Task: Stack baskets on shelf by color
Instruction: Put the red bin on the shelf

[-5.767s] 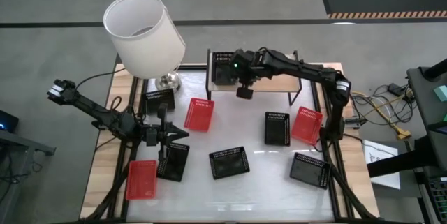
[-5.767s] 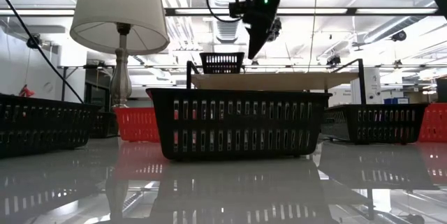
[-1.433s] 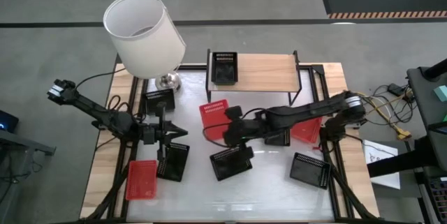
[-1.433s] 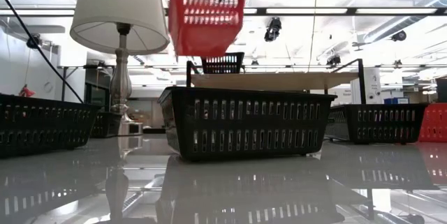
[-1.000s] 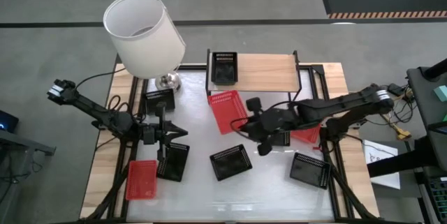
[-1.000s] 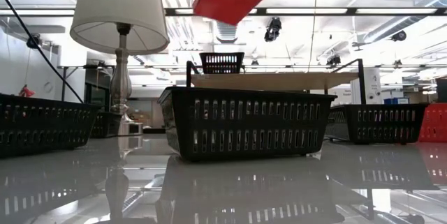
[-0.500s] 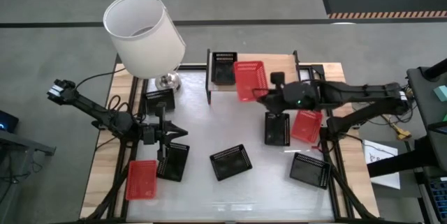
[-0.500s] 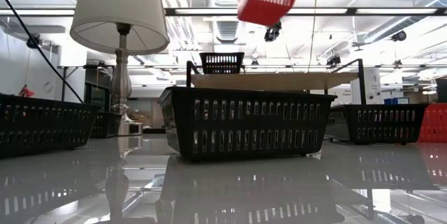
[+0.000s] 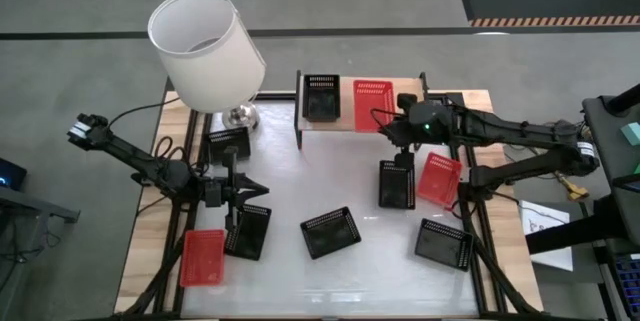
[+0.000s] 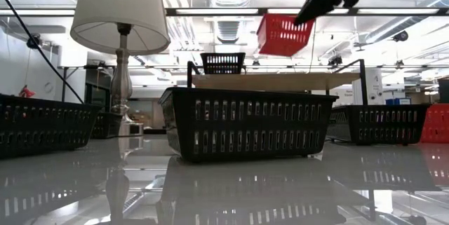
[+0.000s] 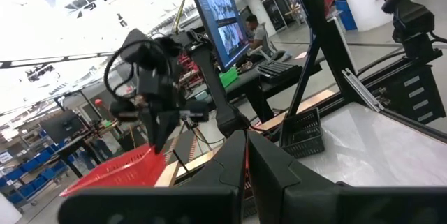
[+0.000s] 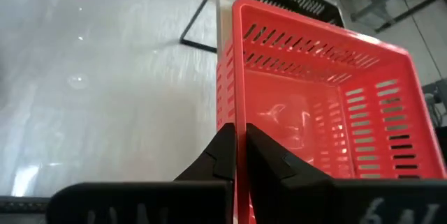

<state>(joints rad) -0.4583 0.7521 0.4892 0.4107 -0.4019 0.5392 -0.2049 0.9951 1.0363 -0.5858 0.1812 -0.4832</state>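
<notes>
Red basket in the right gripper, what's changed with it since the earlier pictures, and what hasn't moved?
The right gripper picked the red basket off the table near the lamp, lifted it and swung it over the shelf, beside the black basket there. It hangs above the board, gripped by its rim. The left gripper and the other baskets stayed put, except the middle black one, which turned a little.

left tool [image 9: 250,192]: closed, raised | right tool [image 9: 393,127]: clamped, raised, arm extended

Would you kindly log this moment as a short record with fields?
right hand: shut on red basket's rim, holding it above the shelf
left hand: shut, empty, waiting at table's left side
on shelf: one black basket, left end
table: five black baskets, two red ones
other: lamp at back left
</notes>
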